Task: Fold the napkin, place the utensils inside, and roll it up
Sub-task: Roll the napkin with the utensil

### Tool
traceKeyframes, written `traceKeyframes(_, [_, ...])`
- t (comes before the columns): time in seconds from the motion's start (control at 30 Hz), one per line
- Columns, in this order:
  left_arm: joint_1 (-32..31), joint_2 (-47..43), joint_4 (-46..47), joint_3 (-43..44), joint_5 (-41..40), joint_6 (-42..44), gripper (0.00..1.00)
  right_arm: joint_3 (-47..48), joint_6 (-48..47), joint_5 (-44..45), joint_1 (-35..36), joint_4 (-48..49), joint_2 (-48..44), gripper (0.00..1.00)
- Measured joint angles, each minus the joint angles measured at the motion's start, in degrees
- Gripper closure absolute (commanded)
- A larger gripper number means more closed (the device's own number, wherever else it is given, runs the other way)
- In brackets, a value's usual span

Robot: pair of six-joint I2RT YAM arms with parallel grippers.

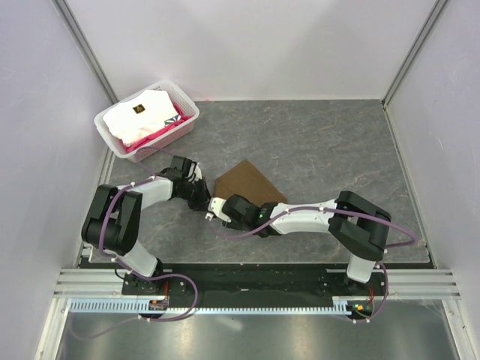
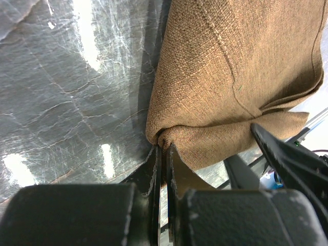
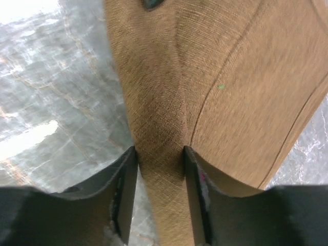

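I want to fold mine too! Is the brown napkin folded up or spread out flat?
Folded, at least partly: the napkin shows doubled layers near the left gripper, which pinches its corner.

Brown napkin point(image 3: 225, 92), plain coarse weave, right ahead of the black right claw point(image 3: 160, 154) — off to its left the table point(image 3: 56, 102), grey marbled with pale veins — and the left claw point(image 2: 163, 151) is black too.

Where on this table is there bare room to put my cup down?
Bare table lies right of the napkin up to the right wall, and along the back, right of the basket. Near left is crowded: left hand and right hand meet at the napkin's edge.
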Motion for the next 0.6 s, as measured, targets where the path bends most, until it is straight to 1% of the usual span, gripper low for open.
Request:
traceKeyframes(0.07, [0.0,0.0,0.0,0.0,0.1,0.1,0.98,0.4,0.1,-2.2,-1.6,-0.4,0.5,0.6])
traceKeyframes(0.1, [0.0,0.0,0.0,0.0,0.1,0.1,0.98,0.6,0.0,-3.2,-2.1,-0.6,0.6,0.64])
traceKeyframes(0.17, [0.0,0.0,0.0,0.0,0.1,0.1,0.98,2.1,0.1,-6.1,-3.3,-2.6,1.4,0.67])
traceKeyframes(0.2, [0.0,0.0,0.1,0.0,0.1,0.2,0.97,3.1,0.0,-7.6,-3.9,-3.7,2.0,0.71])
traceKeyframes(0.3, [0.0,0.0,0.3,0.2,-0.1,0.5,0.9,6.3,-0.1,-11.6,-5.6,-7.3,3.6,0.76])
traceKeyframes(0.33, [0.0,0.0,0.5,0.2,-0.2,0.5,0.83,7.3,-0.1,-13.0,-6.2,-8.5,4.1,0.78])
traceKeyframes(0.37, [0.0,0.0,0.7,0.2,-0.4,0.6,0.77,8.1,0.0,-14.3,-6.8,-9.5,4.6,0.8])
traceKeyframes(0.43, [0.0,-0.2,0.8,0.2,-0.8,0.7,0.62,9.6,0.0,-16.7,-7.8,-11.3,5.4,0.81])
traceKeyframes(0.5, [0.0,-0.7,0.7,0.2,-1.5,0.8,0.57,10.9,0.1,-18.5,-8.4,-12.7,6.1,0.82])
traceKeyframes(0.53, [0.1,-1.3,0.6,0.1,-2.0,0.8,0.5,11.6,0.1,-19.5,-8.9,-13.4,6.4,0.83])
traceKeyframes(0.57, [0.2,-2.0,0.4,0.0,-2.7,0.8,0.46,12.3,0.3,-20.7,-9.4,-13.9,6.8,0.83])
traceKeyframes(0.6, [0.4,-2.9,0.4,-0.2,-3.2,0.7,0.39,12.7,0.5,-21.6,-9.7,-14.3,7.0,0.83])
